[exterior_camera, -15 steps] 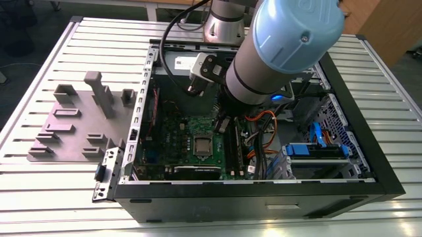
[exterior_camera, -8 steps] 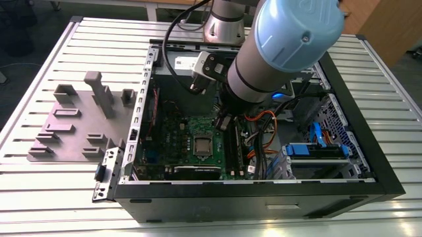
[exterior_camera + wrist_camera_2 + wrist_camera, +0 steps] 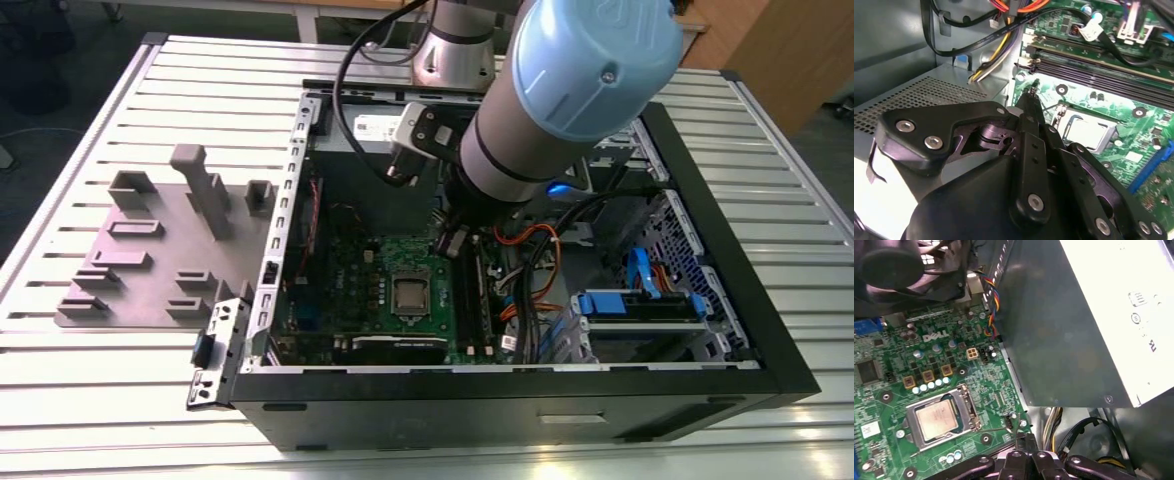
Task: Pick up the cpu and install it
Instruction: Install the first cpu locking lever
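Cpu (image 3: 937, 419) seated in its socket on the motherboard (image 3: 909, 385), jaws closed and empty above it.

Grey fixture plate (image 3: 140, 262) lies on the slatted metal tabletop (image 3: 80, 140) at the exterior view's left; beside it stands the open black case (image 3: 534, 405), cables and blue brackets at its right end. Inside, the gripper (image 3: 1031, 102) hangs just off the socket frame (image 3: 968, 407), fingertips together, holding nothing, near the grey power supply (image 3: 1069, 325) with its white label. White lettering is printed on the green board. Wooden furniture stands behind.
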Motion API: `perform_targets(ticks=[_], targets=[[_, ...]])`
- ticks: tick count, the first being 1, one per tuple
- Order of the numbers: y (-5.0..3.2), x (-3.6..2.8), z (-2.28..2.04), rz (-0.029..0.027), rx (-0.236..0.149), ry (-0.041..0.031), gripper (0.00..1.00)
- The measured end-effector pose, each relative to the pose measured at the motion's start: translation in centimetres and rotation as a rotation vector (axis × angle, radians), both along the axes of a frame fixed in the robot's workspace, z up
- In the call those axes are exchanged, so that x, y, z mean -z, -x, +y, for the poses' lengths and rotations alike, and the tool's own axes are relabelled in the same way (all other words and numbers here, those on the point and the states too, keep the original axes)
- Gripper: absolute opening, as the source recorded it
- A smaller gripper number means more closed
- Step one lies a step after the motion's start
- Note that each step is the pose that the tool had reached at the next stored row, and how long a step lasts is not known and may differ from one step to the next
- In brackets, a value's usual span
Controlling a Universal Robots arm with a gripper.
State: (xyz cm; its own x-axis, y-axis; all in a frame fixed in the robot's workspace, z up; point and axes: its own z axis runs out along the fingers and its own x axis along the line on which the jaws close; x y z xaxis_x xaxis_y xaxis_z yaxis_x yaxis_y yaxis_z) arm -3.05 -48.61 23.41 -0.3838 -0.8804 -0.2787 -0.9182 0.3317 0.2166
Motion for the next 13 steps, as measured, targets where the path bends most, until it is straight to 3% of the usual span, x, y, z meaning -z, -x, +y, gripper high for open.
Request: perform_targets(ticks=[4, 8, 13], targets=[[-0.02, 0.34, 0.32, 0.0000, 0.000, -0.0017, 0.11], [-0.02, 0.73, 0.36, 0.0000, 0.000, -0.0053, 0.11], [-0.01, 0.78, 0.33, 0.0001, -0.001, -0.0049, 0.11]])
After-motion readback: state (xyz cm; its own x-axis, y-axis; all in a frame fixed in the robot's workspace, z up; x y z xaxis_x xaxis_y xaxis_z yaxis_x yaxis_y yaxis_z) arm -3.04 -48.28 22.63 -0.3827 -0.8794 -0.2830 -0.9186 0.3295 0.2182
